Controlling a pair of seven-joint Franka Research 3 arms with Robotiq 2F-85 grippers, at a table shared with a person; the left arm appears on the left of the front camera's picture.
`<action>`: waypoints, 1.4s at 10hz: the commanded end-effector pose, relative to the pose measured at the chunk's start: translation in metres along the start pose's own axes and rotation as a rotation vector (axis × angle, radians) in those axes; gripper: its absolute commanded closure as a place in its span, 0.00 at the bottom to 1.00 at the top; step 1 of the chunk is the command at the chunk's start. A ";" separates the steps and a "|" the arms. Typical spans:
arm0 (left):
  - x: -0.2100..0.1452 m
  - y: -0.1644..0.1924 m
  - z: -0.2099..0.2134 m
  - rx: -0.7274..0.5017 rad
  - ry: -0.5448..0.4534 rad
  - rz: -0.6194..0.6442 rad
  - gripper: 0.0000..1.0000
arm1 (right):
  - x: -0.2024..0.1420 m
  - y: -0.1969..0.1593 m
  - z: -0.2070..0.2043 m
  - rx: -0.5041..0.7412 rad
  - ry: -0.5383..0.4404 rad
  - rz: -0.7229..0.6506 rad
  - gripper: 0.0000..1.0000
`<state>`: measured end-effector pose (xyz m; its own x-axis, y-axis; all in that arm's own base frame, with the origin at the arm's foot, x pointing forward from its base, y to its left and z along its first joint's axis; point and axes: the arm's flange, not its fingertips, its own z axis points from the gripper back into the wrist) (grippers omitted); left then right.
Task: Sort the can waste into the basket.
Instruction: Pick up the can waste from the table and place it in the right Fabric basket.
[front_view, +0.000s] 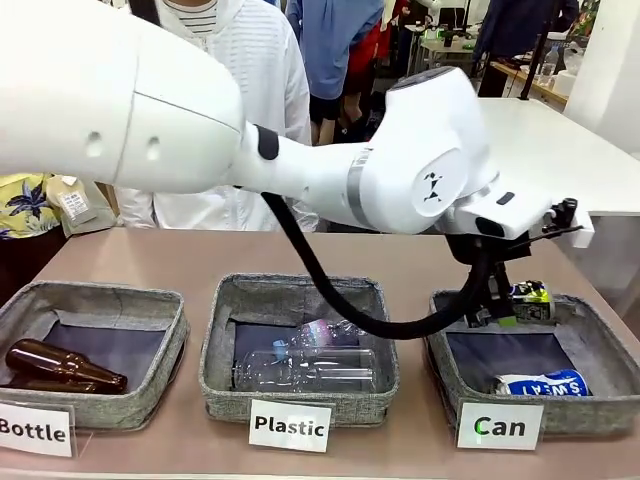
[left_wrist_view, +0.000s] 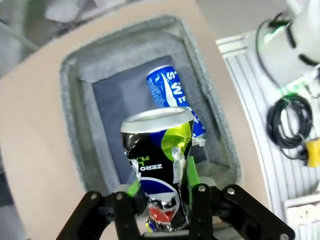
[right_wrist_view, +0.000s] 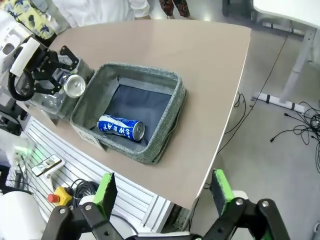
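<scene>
The crushed dark can (front_view: 531, 300) with green and red-blue marks hangs above the far rim of the grey "Can" basket (front_view: 603, 352), and my left gripper (front_view: 502, 303) is shut on it. The left wrist view looks down past that can (left_wrist_view: 157, 150), clamped between the green pads of the gripper (left_wrist_view: 162, 200), into the basket (left_wrist_view: 75, 100). A blue and white can (front_view: 543, 383) (left_wrist_view: 167, 87) lies on its side on the dark lining. My right gripper (right_wrist_view: 163, 192) stands open and empty, high over the table's corner, looking down at the basket (right_wrist_view: 165, 131) and the blue can (right_wrist_view: 121, 127).
The "Plastic" basket (front_view: 222, 340) in the middle holds clear bottles (front_view: 310, 365). At the left, the "Bottle" basket (front_view: 172, 322) holds a brown bottle (front_view: 60, 368). A person in white (front_view: 245, 70) stands at the far side. The left arm spans the whole table.
</scene>
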<state>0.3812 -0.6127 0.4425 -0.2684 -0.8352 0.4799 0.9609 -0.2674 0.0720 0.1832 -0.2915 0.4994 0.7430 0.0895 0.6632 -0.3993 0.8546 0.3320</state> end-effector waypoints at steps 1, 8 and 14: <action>0.016 0.013 0.000 -0.063 0.035 -0.083 0.69 | 0.003 0.001 -0.001 -0.015 0.004 -0.025 0.00; 0.020 0.023 -0.007 -0.171 -0.038 -0.211 0.04 | 0.003 0.001 -0.001 -0.015 0.004 -0.025 0.00; -0.005 0.009 0.046 -0.093 0.001 -0.133 0.00 | 0.009 0.008 -0.006 0.010 0.034 0.056 0.00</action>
<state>0.4052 -0.6199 0.4688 -0.4339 -0.7551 0.4915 0.8822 -0.4669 0.0613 0.1853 -0.2894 0.5003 0.7395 0.1018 0.6655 -0.4112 0.8510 0.3267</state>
